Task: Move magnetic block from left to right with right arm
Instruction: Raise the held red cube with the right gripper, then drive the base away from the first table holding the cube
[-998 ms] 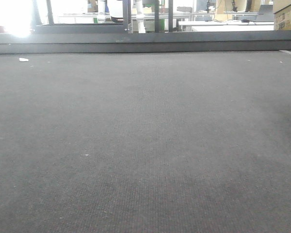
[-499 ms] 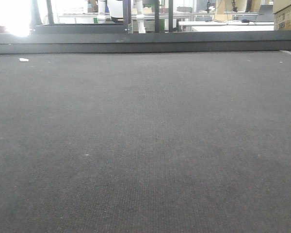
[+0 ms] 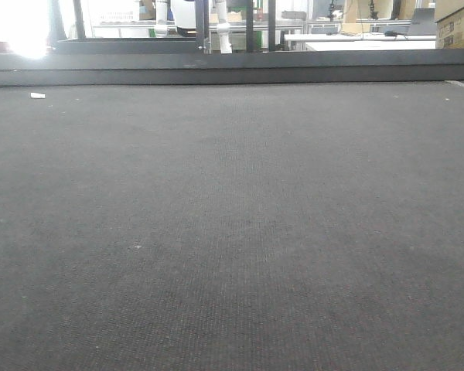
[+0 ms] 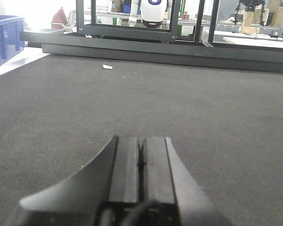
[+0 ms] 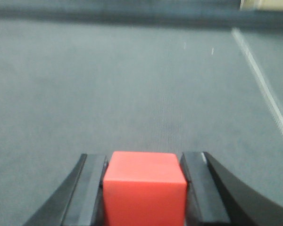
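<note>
There is one dark mat [image 3: 232, 232]; on the mat's far left part lies one small white scrap [image 3: 37, 95]; past the mat's left edge stands one blue bin [image 4: 4, 35]; past the mat's far edge stands one white robot figure [image 4: 153, 9]; past the mat's far right corner sits one cardboard box [image 3: 458, 23]; over the mat are two grippers, one left gripper [image 4: 140, 141] and one right gripper [image 5: 144, 157]; each has two black fingers [image 4: 127, 160]; the left two press together; the right two squeeze one red block [image 5: 144, 190].
</note>
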{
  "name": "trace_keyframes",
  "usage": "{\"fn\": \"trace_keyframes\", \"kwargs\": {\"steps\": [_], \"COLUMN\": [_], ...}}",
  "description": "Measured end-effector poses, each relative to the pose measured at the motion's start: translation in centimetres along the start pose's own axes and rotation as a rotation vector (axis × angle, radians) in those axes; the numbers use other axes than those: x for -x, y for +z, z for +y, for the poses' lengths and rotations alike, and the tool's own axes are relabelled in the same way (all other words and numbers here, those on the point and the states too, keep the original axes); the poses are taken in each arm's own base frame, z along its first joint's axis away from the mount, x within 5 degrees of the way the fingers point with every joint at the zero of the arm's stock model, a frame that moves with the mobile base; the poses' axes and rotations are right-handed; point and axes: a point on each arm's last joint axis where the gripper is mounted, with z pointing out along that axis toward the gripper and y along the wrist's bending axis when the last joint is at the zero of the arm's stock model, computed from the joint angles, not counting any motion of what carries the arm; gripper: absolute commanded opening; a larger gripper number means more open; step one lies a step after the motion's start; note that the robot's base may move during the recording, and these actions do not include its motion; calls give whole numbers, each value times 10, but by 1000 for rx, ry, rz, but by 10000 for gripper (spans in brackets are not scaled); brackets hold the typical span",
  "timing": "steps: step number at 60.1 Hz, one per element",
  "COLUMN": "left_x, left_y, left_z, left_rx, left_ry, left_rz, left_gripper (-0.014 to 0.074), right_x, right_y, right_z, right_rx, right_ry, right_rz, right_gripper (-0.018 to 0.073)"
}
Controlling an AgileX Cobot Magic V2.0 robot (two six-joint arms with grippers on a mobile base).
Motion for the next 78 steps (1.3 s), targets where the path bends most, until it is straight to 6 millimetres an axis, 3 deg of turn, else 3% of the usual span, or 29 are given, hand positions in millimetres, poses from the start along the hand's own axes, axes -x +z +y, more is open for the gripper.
{"fn": "trace_keyframes", "kwargs": {"steps": [10, 78], "left_x": [0, 0], "left_y": [0, 0], "left_z": [0, 0], "left_rx": [0, 0], "left_ry": [0, 0], "left_rz": [0, 0], "left_gripper": [-116, -116], "right_x": [0, 0], "right_y": [-9, -9], "right_z": [0, 0], "right_rx": [3, 3], "right_ry": [2, 0], "right_rz": [-46, -47], "right_gripper": [140, 140]}}
